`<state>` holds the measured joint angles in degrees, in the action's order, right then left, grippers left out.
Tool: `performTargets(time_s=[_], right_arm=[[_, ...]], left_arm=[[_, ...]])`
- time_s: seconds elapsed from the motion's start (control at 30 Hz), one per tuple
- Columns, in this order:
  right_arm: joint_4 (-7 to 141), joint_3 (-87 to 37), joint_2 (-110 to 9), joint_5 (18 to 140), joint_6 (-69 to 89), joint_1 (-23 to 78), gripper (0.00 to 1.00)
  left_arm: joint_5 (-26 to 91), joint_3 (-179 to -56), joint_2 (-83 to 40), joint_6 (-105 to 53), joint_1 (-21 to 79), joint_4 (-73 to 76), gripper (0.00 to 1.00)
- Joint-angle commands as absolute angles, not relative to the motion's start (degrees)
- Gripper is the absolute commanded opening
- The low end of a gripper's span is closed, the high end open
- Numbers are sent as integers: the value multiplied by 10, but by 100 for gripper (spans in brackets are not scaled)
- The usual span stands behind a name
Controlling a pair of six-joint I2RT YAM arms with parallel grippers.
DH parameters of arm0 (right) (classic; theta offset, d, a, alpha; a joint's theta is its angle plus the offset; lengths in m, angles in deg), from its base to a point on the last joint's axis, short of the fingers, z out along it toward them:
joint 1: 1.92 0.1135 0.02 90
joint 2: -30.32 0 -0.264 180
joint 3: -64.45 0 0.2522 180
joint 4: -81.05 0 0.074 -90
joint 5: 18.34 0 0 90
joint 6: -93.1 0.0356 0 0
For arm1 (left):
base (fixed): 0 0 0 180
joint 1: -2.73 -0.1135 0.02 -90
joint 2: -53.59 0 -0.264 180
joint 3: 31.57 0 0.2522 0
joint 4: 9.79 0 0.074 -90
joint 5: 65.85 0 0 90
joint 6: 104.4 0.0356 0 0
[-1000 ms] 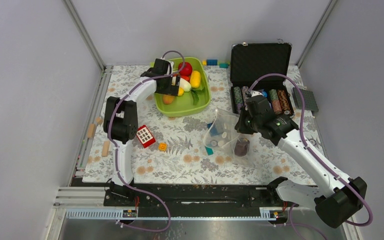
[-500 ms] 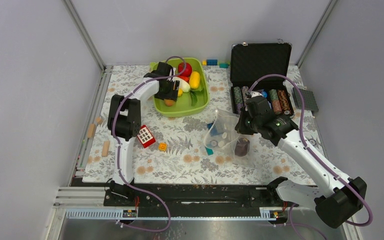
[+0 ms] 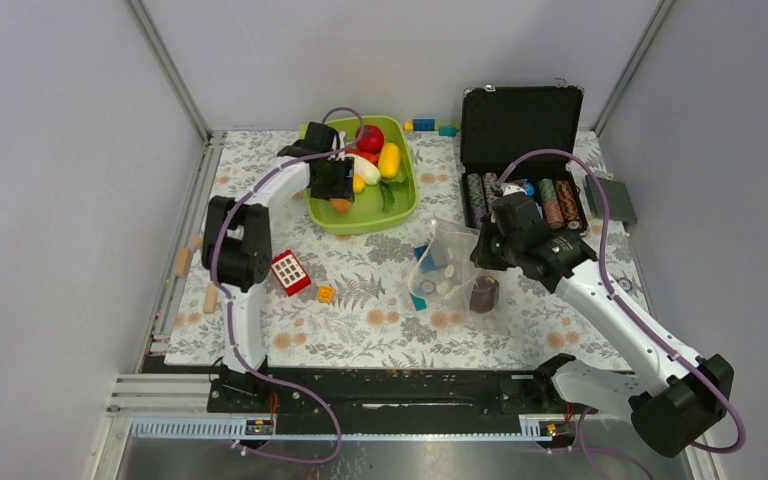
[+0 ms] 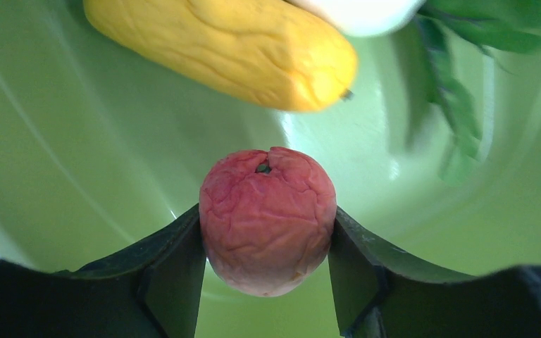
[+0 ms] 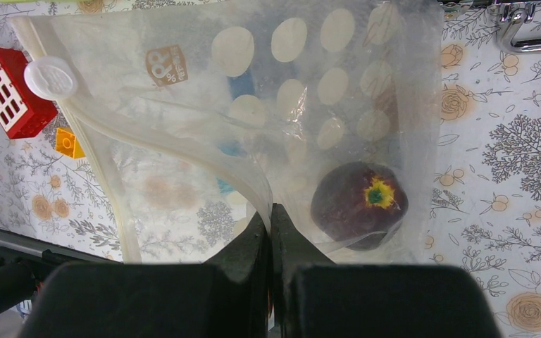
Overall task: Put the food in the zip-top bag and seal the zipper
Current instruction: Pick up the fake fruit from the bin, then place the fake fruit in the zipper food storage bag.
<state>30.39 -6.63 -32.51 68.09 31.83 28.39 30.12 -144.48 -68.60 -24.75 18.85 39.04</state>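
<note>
Leftmost, the left gripper (image 4: 266, 243) is seen inside the tray (image 4: 77, 162), its fingers closed on a peach (image 4: 266, 211). A yellow piece (image 4: 225, 49) lies just beyond (more food is gathered at the tray's far end). Further right, the bag (image 5: 183, 105) is pinched at its mouth edge by the clamped right gripper (image 5: 270, 236). A maroon fruit (image 5: 359, 204) is seen inside, and the zipper (image 5: 113, 141) is unsealed.

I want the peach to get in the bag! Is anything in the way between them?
Only the green tray's wall: the left gripper grips the peach inside it, so it must lift over the rim. From there to the zip-top bag the cloth looks bare; the red block lies off to one side.
</note>
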Motion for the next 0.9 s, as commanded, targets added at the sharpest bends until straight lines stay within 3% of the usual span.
performTargets(time_s=[0.0,0.3,0.43,0.6,0.87], right_arm=[[311,-65,-314,669,313,280,0],[311,-63,-317,668,317,279,0],[312,-63,-313,672,319,278,0],[311,-62,-307,678,321,277,0],[324,-59,-306,714,326,275,0]], left_arm=[[381,-1384,-539,-285,198,309,16],[492,-1208,-299,-282,322,152,18],[461,-1153,-234,-226,427,128,21],[474,-1104,-206,-214,508,102,23],[461,-1108,-262,-262,540,62,28]])
